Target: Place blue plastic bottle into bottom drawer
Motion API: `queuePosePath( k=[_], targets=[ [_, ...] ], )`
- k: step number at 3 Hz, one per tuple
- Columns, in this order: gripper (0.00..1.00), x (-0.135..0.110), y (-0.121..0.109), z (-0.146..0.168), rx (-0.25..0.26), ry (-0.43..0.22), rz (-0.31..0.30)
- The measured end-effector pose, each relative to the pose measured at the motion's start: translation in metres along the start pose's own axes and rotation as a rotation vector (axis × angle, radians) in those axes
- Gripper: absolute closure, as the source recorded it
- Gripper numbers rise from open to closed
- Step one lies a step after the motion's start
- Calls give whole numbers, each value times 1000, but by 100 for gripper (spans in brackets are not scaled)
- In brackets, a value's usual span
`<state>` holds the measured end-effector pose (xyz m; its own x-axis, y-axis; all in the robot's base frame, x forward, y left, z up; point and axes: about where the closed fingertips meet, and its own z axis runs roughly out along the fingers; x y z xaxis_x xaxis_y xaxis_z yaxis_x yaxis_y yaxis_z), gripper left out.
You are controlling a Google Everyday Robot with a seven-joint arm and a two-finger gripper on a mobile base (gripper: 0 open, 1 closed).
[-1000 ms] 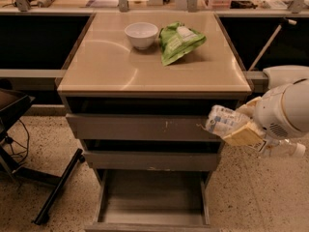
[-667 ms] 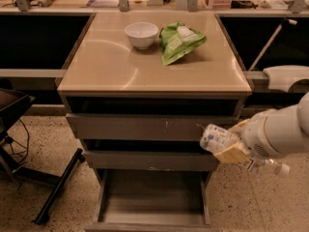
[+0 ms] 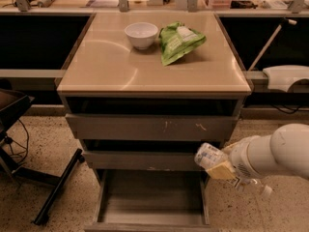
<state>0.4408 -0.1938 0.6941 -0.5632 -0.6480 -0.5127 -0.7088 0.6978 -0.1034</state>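
Note:
The blue plastic bottle (image 3: 208, 155) is a small clear bottle with a whitish-blue label, held tilted in my gripper (image 3: 215, 162). The gripper is shut on it, at the end of my white arm (image 3: 270, 154) coming in from the right. Bottle and gripper hang in front of the middle drawer's right end, above the right wall of the bottom drawer (image 3: 149, 199). That drawer is pulled out, and its grey floor shows nothing in it.
The cabinet's tan top (image 3: 116, 66) carries a white bowl (image 3: 141, 35) and a green snack bag (image 3: 180, 41). The top drawer (image 3: 149, 127) and middle drawer (image 3: 140, 159) stick out slightly. A black chair base (image 3: 53, 192) stands on the speckled floor at the left.
My gripper has moved down and to the left with the bottle, from beside the top drawer's right end to above the bottom drawer's right wall.

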Motion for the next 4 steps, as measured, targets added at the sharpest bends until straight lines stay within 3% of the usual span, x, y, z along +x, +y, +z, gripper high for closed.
queuePosePath(
  k=[1, 2, 4],
  targets=[
    [100, 0, 0, 0, -1, 1, -3],
    [100, 0, 8, 50, -67, -4, 1],
    [100, -43, 45, 224, -277, -73, -28]
  ],
)
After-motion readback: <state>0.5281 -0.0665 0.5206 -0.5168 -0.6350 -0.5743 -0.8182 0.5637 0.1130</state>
